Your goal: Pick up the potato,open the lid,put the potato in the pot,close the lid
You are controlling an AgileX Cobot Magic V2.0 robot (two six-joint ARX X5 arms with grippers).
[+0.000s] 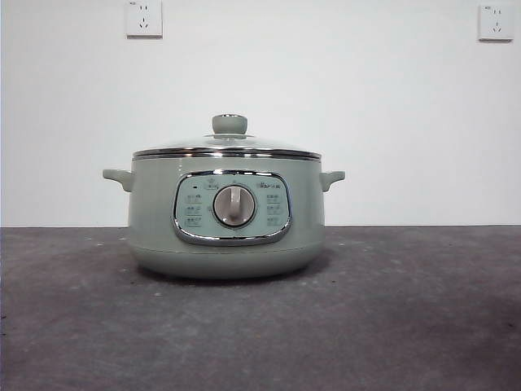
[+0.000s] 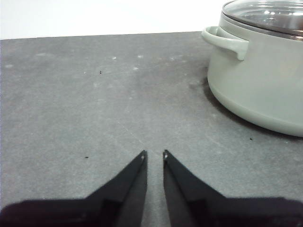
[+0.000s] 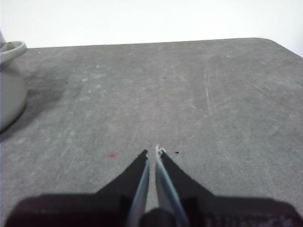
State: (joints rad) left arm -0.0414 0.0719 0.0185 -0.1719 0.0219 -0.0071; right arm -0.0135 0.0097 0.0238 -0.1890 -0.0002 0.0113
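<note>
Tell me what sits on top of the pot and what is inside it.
The lid sits closed on the pot, its pale green knob upright at the centre. The inside cannot be made out: the front view is level with the rim, and the left wrist view shows only glare on the glass.

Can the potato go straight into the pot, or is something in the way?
The lid is in the way: it sits shut on top of the pot, so it must come off first. No potato shows in any view. Both claws, left and right, hold nothing, with only bare table ahead.
</note>
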